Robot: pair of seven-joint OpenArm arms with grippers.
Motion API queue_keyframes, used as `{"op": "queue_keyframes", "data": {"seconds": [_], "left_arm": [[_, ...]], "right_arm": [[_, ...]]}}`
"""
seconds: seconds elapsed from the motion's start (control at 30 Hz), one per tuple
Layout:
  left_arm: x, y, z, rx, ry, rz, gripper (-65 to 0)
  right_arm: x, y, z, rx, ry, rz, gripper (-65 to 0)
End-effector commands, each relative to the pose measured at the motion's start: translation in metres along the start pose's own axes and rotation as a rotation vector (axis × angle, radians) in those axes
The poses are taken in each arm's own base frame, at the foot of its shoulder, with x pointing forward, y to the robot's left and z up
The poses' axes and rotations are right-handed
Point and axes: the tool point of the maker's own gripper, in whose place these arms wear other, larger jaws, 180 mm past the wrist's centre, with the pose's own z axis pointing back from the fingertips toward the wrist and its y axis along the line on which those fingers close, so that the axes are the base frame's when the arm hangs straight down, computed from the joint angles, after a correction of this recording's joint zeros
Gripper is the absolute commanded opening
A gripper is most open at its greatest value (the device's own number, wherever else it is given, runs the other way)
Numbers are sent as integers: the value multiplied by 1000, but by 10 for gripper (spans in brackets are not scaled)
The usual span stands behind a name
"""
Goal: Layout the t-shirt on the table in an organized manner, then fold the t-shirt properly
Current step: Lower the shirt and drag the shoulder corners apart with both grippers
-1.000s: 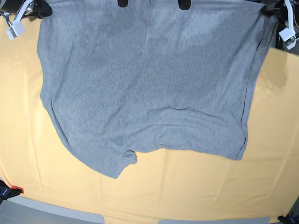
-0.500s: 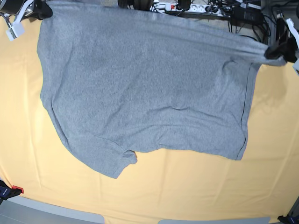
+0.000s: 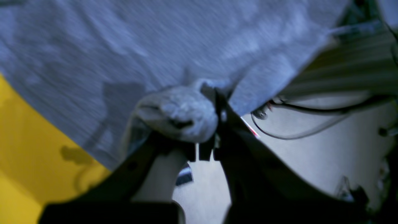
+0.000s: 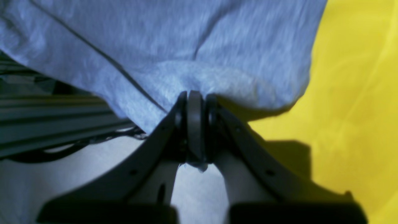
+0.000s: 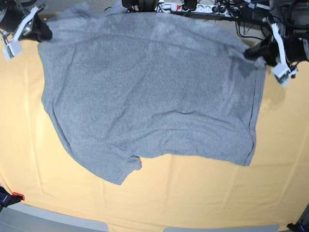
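On the table (image 5: 193, 198), only the near part of the t-shirt (image 5: 149, 96) lies spread. Left gripper (image 3: 214, 93) pinches one far corner between closed jaws; right gripper (image 4: 195, 96) is clamped on the other.

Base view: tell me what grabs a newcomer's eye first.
The grey t-shirt dominates, spread across the upper middle of the pale orange table. The right gripper pinches its far corner at the view's upper left, the left gripper another at the upper right. Cables clutter the far edge.
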Motion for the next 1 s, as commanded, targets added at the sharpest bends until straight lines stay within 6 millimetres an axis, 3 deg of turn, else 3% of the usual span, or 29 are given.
{"op": "queue_keyframes", "data": {"seconds": [0.0,0.13,0.27,0.4,0.6,0.97], "left_arm": [[12,5,3,10,-37,-23,-650],[17,22,4,41,-65,-11,-650],[25,42,9,74,-128,26,-650],[20,59,12,96,-152,86,-650],[22,72,13,106,-219,149,-650],[28,67,4,75,-270,170,-650]], "right_arm": [[7,2,0,11,-16,25,-650],[7,2,-20,27,0,34,-650],[15,-12,-42,-13,-27,49,-650],[20,-23,-57,-43,-19,70,-650],[44,-40,-60,-93,-69,96,-650],[67,-62,-56,-217,-140,158,-650]]}}
